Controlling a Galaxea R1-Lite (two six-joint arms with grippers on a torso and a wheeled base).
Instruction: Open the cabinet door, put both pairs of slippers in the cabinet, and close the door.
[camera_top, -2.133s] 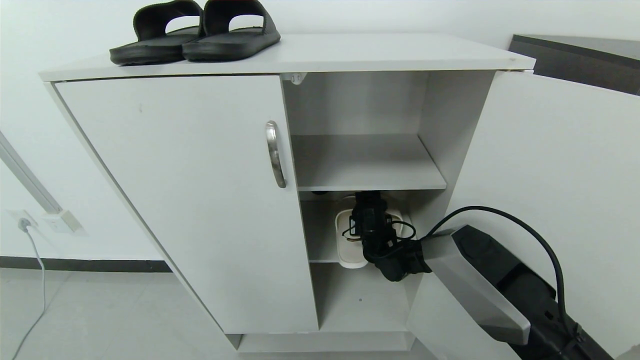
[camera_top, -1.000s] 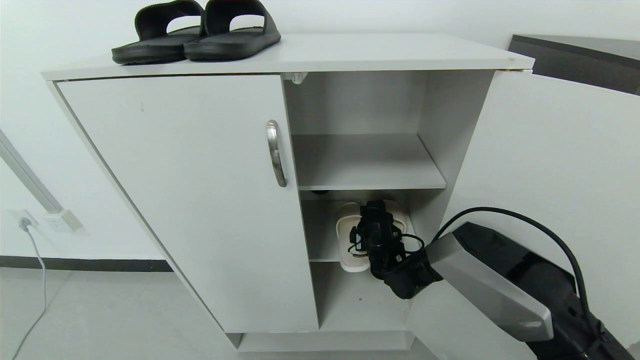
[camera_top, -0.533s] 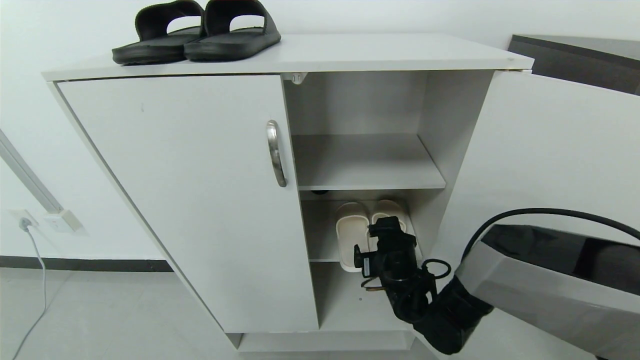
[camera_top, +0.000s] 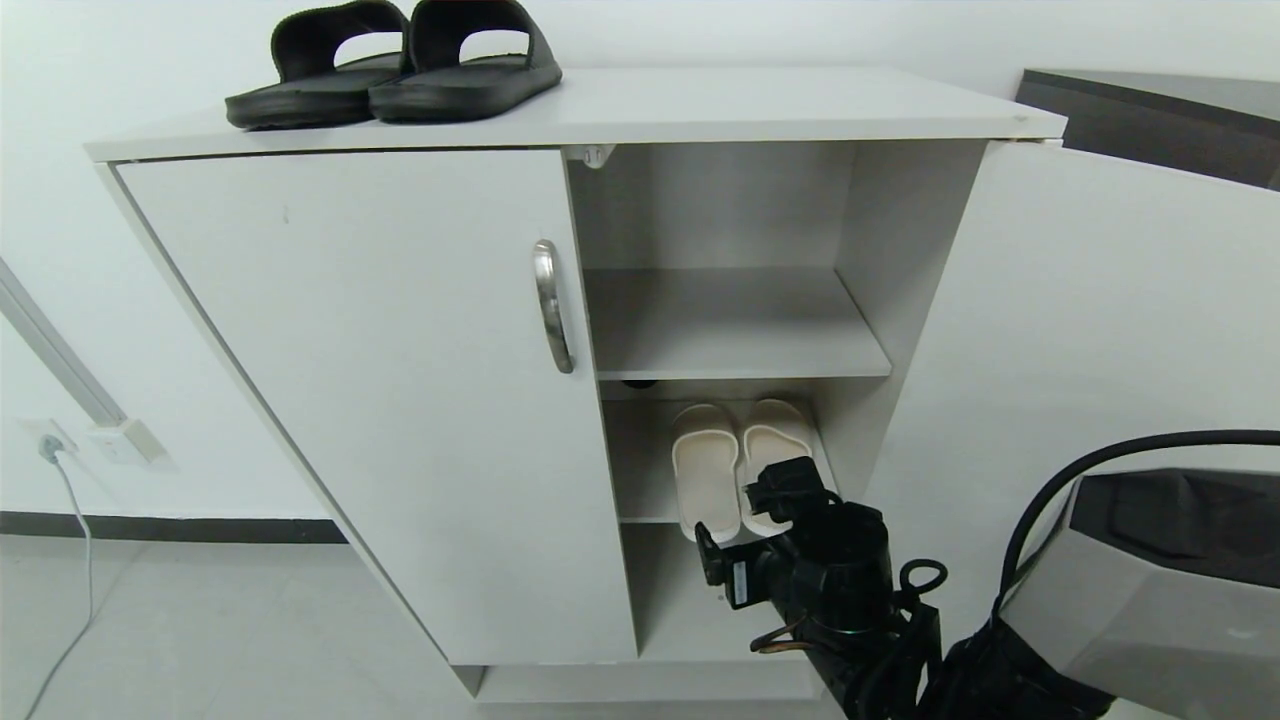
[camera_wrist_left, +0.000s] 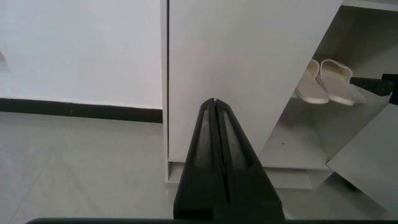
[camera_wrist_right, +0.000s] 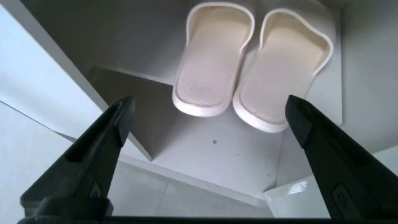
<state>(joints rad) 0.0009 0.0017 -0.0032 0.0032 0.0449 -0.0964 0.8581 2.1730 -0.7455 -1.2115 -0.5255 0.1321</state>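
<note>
While the cream slippers (camera_wrist_right: 249, 62) lie paired on the middle shelf (camera_top: 640, 470), the black slippers (camera_top: 390, 65) sit side by side on the cabinet top (camera_top: 780, 100). They are probably light, flexible foam (the strap arch offers the surest pinch). The right gripper (camera_wrist_right: 210, 107) hovers spread wide before the open compartment. The left gripper (camera_wrist_left: 215, 106) is pressed closed, empty, above the pale floor (camera_wrist_left: 74, 168).

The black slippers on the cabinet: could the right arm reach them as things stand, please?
Probably yes: the right hand is open and empty, and the black slippers lie uncovered on the cabinet top, though well above and left of it.
</note>
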